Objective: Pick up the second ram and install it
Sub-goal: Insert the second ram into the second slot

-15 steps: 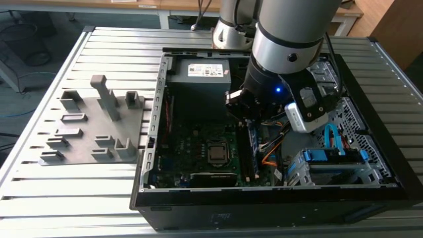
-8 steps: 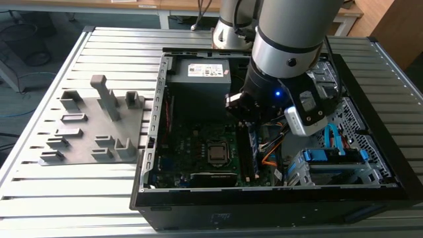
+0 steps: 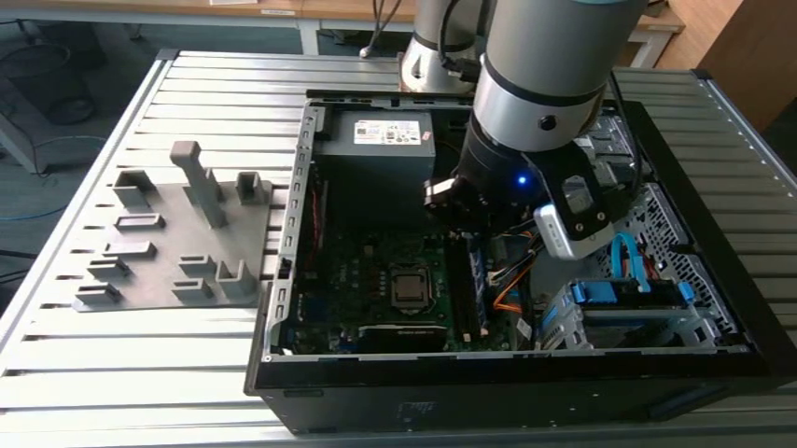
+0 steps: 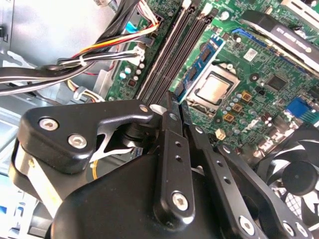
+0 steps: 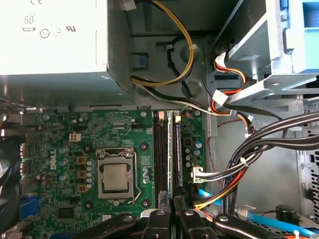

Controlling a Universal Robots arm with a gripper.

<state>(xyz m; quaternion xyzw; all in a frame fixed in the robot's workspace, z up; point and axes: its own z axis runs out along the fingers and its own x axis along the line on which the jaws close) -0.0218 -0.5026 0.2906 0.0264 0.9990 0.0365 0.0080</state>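
The second ram (image 5: pixel 176 154) is a long, thin, bluish stick. It is held on its edge above the row of black slots (image 5: pixel 160 149) on the green board (image 5: pixel 60 149). The pincer holds it near its middle, and it sticks out on both sides, in line with the slots.

The pincer is above the stick's middle. Its two black fingers (image 4: pixel 169 124) are drawn close together with just a thin slit between them. In the second wrist view the stick meets that slit, so the pincer looks pinched onto the stick. It is hard to be sure how tight the grip is.

The stick looks lined up with its slot, but it is not in it yet.

To one side of the pincer is the silver square chip (image 5: pixel 115 177). To the other side hang bunches of coloured wires (image 5: pixel 259 149). Far ahead, past the far end of the stick, is the big grey power box (image 5: pixel 50 45).

In the exterior view the arm reaches down into the open computer case (image 3: pixel 498 373). The gray tray (image 3: pixel 162 243) lies well apart from the pincer, outside the case.
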